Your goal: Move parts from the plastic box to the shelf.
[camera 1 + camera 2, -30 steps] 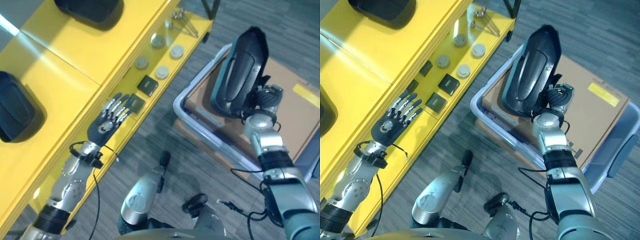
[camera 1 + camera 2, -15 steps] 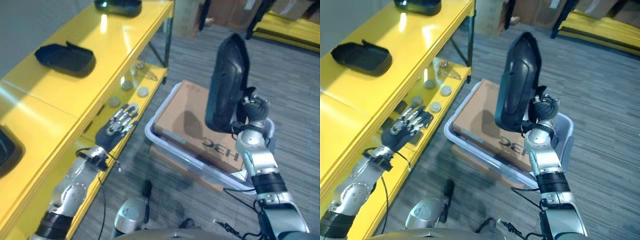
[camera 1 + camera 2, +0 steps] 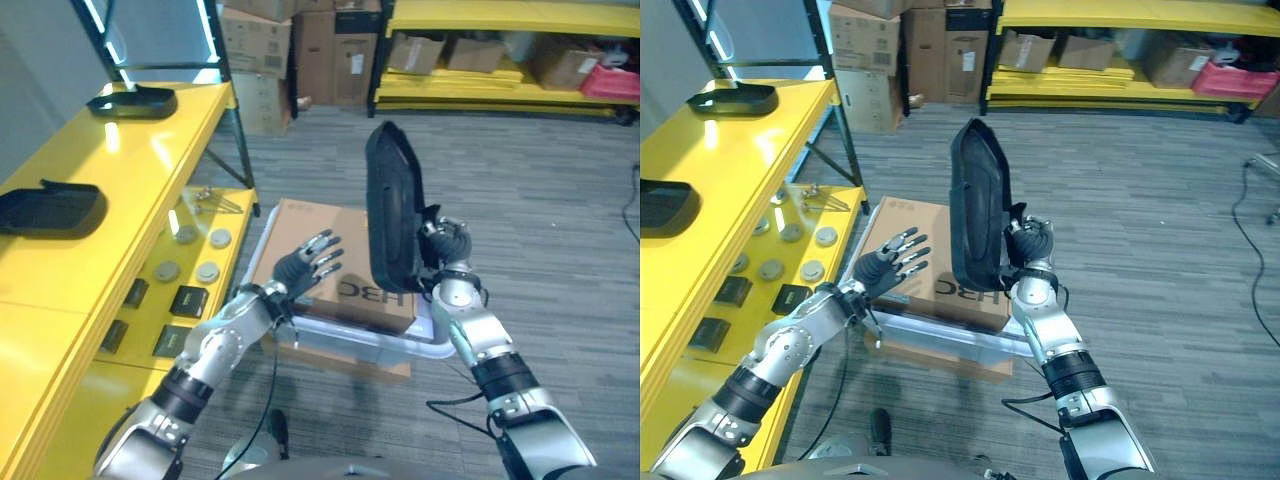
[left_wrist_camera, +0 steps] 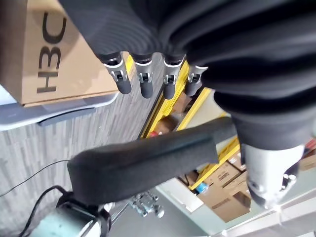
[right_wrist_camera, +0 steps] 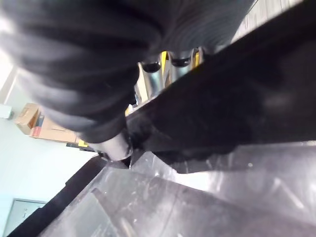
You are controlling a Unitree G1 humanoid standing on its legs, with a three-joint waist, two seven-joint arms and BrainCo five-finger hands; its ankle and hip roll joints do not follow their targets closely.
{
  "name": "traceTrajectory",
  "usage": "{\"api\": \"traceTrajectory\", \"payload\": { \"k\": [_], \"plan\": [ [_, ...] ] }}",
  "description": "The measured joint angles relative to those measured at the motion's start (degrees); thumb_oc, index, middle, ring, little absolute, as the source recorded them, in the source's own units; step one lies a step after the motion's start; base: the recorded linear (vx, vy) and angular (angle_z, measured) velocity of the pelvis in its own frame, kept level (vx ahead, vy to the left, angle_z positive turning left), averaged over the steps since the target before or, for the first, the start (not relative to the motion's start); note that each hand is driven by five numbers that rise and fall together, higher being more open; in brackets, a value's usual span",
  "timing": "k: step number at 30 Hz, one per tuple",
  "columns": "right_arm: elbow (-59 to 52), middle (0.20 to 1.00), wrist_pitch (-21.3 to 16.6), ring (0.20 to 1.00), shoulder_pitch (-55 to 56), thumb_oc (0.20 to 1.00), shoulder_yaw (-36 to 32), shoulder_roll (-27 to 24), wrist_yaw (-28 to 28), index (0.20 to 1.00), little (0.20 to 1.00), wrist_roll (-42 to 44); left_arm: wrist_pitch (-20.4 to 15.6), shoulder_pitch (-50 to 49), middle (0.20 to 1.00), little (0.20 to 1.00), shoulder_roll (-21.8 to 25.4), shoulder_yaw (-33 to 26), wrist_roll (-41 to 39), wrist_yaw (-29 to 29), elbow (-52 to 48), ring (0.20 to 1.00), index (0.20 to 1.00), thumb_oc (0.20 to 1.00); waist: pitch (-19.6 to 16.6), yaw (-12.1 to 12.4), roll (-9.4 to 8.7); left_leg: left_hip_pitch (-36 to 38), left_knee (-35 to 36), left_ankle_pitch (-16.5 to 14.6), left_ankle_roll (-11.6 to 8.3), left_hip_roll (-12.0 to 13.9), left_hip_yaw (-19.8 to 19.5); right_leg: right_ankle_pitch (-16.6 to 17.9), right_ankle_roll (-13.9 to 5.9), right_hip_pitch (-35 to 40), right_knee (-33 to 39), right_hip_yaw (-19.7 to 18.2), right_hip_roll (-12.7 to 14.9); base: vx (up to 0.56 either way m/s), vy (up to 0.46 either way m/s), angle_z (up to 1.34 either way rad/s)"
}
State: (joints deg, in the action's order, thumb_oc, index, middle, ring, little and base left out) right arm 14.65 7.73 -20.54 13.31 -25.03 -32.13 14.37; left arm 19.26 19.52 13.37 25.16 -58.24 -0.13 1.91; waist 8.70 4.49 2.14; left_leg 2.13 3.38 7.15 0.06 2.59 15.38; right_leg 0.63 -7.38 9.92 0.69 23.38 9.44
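Observation:
My right hand [image 3: 443, 243] is shut on a long black plastic part [image 3: 390, 215], which stands upright above the clear plastic box [image 3: 370, 345]. The hand's fingers [image 5: 150, 81] curl round the part's [image 5: 237, 108] right edge. A cardboard box [image 3: 300, 225] lies inside the plastic box. My left hand [image 3: 305, 268] hovers open over that cardboard box, just left of the part, fingers [image 4: 143, 84] straight and holding nothing. The yellow shelf [image 3: 60, 260] runs along the left, with two black parts [image 3: 50, 208] [image 3: 132, 100] lying on its top.
The shelf's lower level [image 3: 225, 215] carries round grey discs [image 3: 208, 270], flat black squares [image 3: 190, 298] and some metal pieces [image 3: 212, 200]. A black shelf post [image 3: 232, 110] stands by the box's far corner. Cardboard boxes [image 3: 300, 45] and another yellow rack [image 3: 500, 75] stand at the back.
The camera has tilted up. My left hand has left the shelf's lower level and moved right, over the cardboard box. My right hand still holds the black part upright.

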Motion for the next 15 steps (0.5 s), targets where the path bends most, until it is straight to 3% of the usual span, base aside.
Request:
{"api": "traceTrajectory", "payload": {
  "k": [6, 15],
  "plan": [
    [0.0, 0.2, -0.06, 0.2, -0.01, 0.2, 2.25, 1.29, 1.94, 0.2, 0.2, 0.01, -0.1, 1.65, 1.0, 1.0, -2.5, 1.49, 0.49, 2.56, 3.44, 1.0, 1.0, 1.0, -1.14, -2.09, -0.35, 1.09, 0.82, -0.1, -0.17, 0.44, 1.94, 0.28, 0.14, -0.12, 0.52, -1.28, -0.35, 0.01, -0.012, -0.15],
    [0.04, 0.2, -0.05, 0.2, -0.96, 0.2, 4.3, 2.56, 4.52, 0.2, 0.2, -0.03, -0.19, 2.0, 1.0, 1.0, -2.62, 2.05, 5.16, 3.8, 3.45, 1.0, 1.0, 1.0, -1.26, -2.19, -0.51, 2.33, 1.03, -0.32, -0.43, 0.5, 2.91, 0.4, 0.1, 0.23, 0.62, -2.21, -0.32, 0.02, 0.001, -0.05]
  ]
}}
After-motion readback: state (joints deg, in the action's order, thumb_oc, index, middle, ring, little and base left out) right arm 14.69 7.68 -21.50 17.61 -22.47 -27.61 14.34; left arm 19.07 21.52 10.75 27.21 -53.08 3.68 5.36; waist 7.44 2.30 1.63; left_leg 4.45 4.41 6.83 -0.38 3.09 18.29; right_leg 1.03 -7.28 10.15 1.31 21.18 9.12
